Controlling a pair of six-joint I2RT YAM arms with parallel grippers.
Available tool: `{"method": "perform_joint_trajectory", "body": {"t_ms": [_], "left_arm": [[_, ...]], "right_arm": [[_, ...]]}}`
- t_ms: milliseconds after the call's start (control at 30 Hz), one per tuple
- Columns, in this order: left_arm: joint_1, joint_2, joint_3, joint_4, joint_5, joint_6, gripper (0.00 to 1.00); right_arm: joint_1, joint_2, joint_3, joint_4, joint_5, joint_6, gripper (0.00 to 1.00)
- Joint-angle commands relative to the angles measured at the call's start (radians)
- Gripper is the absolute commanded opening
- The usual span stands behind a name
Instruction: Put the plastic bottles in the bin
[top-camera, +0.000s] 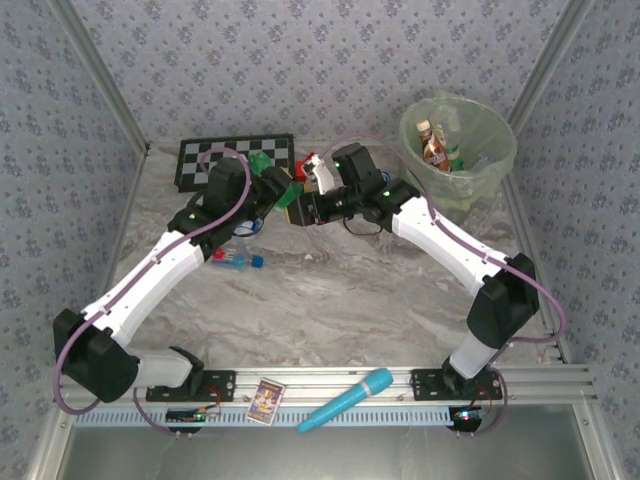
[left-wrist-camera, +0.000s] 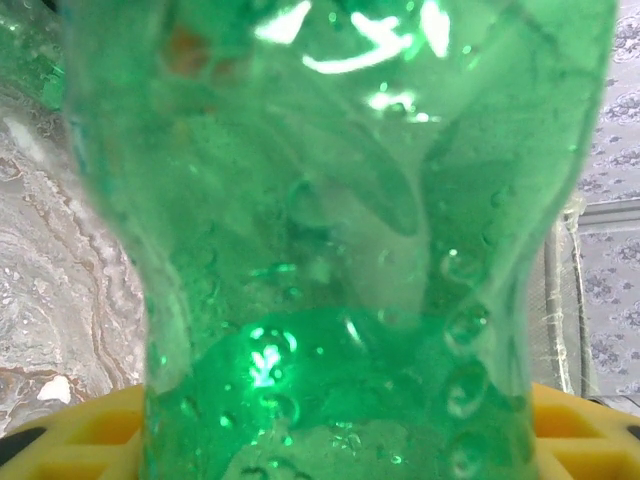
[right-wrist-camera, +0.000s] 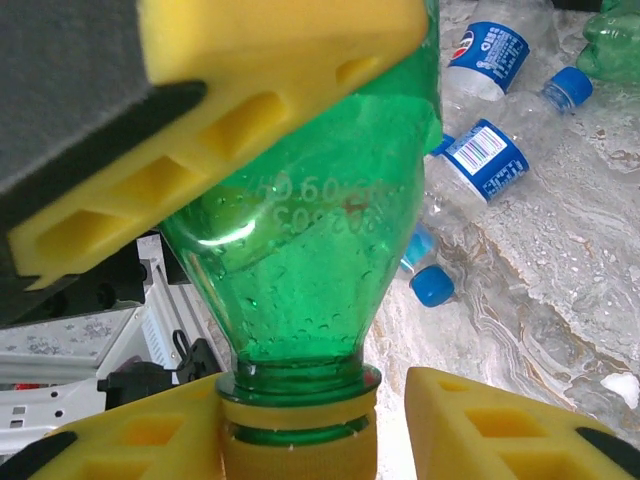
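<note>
Left gripper (left-wrist-camera: 330, 445): pressed onto the body of a green bottle (left-wrist-camera: 340, 250), whose wall is visibly pinched into a waist between the yellow pads (left-wrist-camera: 85, 430). In the top view this gripper (top-camera: 272, 192) holds the green bottle (top-camera: 289, 190) above the far part of the marbled table (top-camera: 380, 290). Right gripper (right-wrist-camera: 300, 440): partly spread and straddling the neck of the same green bottle (right-wrist-camera: 300, 260). One yellow pad (right-wrist-camera: 140, 440) touches the neck ring; the other pad stands just beside it with a narrow gap. In the top view the right gripper (top-camera: 305, 205) meets the left one nose to nose. On the table beyond the held bottle lie clear bottles (right-wrist-camera: 485, 160) with blue labels and blue caps, on their sides and near one another. A checkerboard mat (top-camera: 200, 160) lies at the far edge. The bin (top-camera: 500, 160) stands at the far right corner, well apart from both grippers; a brown-orange bottle (top-camera: 435, 148) stands inside it.
</note>
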Motion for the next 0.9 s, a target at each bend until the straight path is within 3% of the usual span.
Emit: {"method": "perform_joint_trajectory", "body": {"t_ms": [0, 100, 167, 333, 467, 867], "left_arm": [[-0.016, -0.003, 0.028, 0.035, 0.021, 0.008, 0.56], [-0.017, 0.001, 0.029, 0.039, 0.022, 0.008, 0.56], [-0.018, -0.002, 0.030, 0.037, 0.017, 0.014, 0.58], [0.000, -0.013, 0.059, -0.003, 0.010, 0.064, 0.79], [0.038, -0.031, 0.081, -0.035, 0.028, 0.112, 0.89], [0.131, -0.101, 0.095, -0.092, 0.077, 0.268, 0.93]], "right_arm": [[-0.008, -0.011, 0.021, 0.004, 0.012, 0.009, 0.43], [-0.008, -0.015, 0.027, 0.009, 0.004, 0.011, 0.27], [-0.010, -0.020, 0.028, 0.006, 0.005, 0.014, 0.26], [-0.029, -0.056, 0.028, -0.014, 0.025, 0.022, 0.25], [-0.061, -0.098, 0.037, -0.045, 0.063, 0.026, 0.25], [-0.256, -0.234, 0.140, -0.296, 0.259, -0.013, 0.24]]}}
